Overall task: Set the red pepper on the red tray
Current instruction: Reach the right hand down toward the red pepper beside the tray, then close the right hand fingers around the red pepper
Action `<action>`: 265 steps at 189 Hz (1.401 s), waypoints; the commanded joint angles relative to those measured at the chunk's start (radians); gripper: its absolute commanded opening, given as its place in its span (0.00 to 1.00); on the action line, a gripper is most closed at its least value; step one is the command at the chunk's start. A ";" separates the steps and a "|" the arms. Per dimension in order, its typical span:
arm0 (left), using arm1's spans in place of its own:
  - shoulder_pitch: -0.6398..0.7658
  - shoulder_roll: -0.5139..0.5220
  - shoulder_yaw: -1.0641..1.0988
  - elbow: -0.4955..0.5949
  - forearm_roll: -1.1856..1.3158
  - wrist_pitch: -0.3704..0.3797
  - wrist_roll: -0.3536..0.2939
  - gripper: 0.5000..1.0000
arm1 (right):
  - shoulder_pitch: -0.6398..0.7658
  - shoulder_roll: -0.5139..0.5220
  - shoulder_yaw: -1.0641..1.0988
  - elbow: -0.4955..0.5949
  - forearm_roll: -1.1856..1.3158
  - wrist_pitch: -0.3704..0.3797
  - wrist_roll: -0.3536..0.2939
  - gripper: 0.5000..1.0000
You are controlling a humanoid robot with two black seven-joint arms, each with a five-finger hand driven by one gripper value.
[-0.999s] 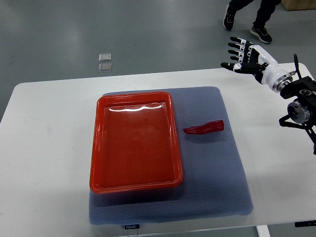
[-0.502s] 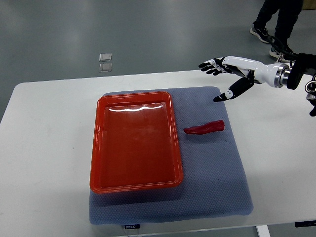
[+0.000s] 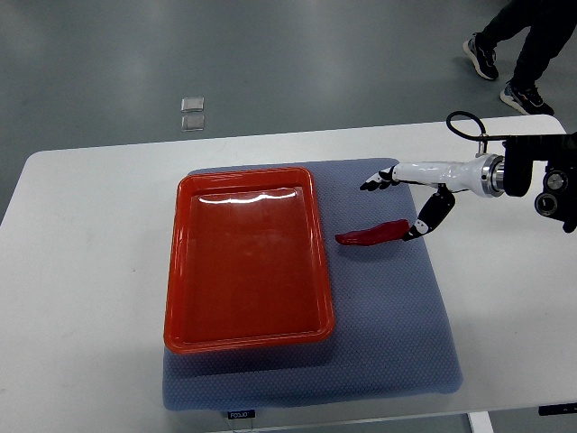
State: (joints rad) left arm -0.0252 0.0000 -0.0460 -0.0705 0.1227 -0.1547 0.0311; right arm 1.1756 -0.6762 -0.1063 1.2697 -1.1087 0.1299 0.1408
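Grey floor is filling the background, with a person's legs passing at the 1 o'clock corner. Below it, a white table is carrying a blue-grey mat, which is lying across its middle. On the mat's left half a red tray is sitting, holding nothing.

At 3 o'clock from the tray, just beside its right rim but apart from it, the red pepper is lying flat on the mat, thinner end pointing toward the tray.

Entering from the right edge, the right hand is hovering over the pepper's thicker right end. Its fingers are extending toward 9 o'clock, the thumb is hanging down apart from them, and its tip is close to or touching the pepper; nothing is being grasped. No left arm is showing.

Judgement: the pepper is appearing light, thin, glossy and somewhat slippery, probably yielding under pressure. The thicker right half is offering the best hold, pinched gently across its width.
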 commanded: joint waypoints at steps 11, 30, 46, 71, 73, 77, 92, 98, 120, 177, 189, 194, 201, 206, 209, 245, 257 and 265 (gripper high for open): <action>-0.001 0.000 0.000 0.000 0.000 0.000 0.000 1.00 | -0.001 0.060 -0.023 -0.018 0.001 -0.052 -0.027 0.75; -0.001 0.000 0.000 0.000 0.000 0.000 0.000 1.00 | -0.004 0.089 -0.041 -0.033 0.000 -0.078 -0.043 0.70; -0.001 0.000 0.000 0.000 0.000 0.000 0.001 1.00 | -0.008 0.104 -0.052 -0.050 -0.002 -0.084 -0.049 0.63; 0.001 0.000 0.000 0.000 0.000 0.000 0.001 1.00 | -0.013 0.122 -0.059 -0.061 -0.040 -0.085 -0.049 0.60; 0.001 0.000 0.000 0.000 0.000 0.000 0.000 1.00 | -0.014 0.124 -0.059 -0.061 -0.043 -0.085 -0.049 0.60; 0.001 0.000 0.000 0.000 0.000 0.000 0.000 1.00 | -0.016 0.127 -0.059 -0.062 -0.049 -0.087 -0.049 0.60; 0.001 0.000 0.000 0.000 0.000 0.000 0.000 1.00 | -0.031 0.132 -0.061 -0.073 -0.065 -0.099 -0.049 0.59; -0.001 0.000 0.000 0.000 0.000 0.000 0.000 1.00 | -0.033 0.132 -0.061 -0.075 -0.066 -0.102 -0.049 0.59; 0.001 0.000 0.000 0.000 0.000 0.000 0.001 1.00 | -0.044 0.133 -0.061 -0.082 -0.077 -0.107 -0.047 0.58; 0.001 0.000 0.000 0.000 0.000 0.001 0.000 1.00 | -0.059 0.135 -0.073 -0.113 -0.138 -0.150 -0.043 0.46; 0.001 0.000 0.000 0.000 0.000 0.000 0.000 1.00 | -0.060 0.135 -0.075 -0.113 -0.138 -0.156 -0.044 0.43; 0.001 0.000 0.000 0.000 0.000 0.000 0.000 1.00 | -0.060 0.136 -0.075 -0.115 -0.140 -0.158 -0.043 0.40; 0.001 0.000 0.000 0.000 0.000 0.000 0.000 1.00 | -0.062 0.136 -0.075 -0.118 -0.140 -0.158 -0.043 0.39; 0.001 0.000 0.000 0.000 0.000 0.000 0.000 1.00 | -0.063 0.136 -0.075 -0.118 -0.142 -0.158 -0.043 0.38; 0.001 0.000 0.000 0.000 0.000 0.000 0.000 1.00 | -0.065 0.138 -0.075 -0.118 -0.142 -0.159 -0.043 0.37; -0.001 0.000 0.000 0.000 0.000 0.000 0.000 1.00 | -0.071 0.148 -0.089 -0.119 -0.157 -0.177 -0.038 0.31; 0.001 0.000 0.000 0.000 0.000 0.000 0.000 1.00 | -0.071 0.148 -0.093 -0.125 -0.157 -0.190 -0.036 0.27; 0.001 0.000 0.000 0.000 0.000 0.000 0.000 1.00 | -0.073 0.155 -0.095 -0.127 -0.157 -0.197 -0.036 0.24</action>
State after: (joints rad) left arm -0.0249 0.0000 -0.0460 -0.0706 0.1227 -0.1551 0.0311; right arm 1.1047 -0.5282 -0.1951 1.1487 -1.2638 -0.0495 0.1028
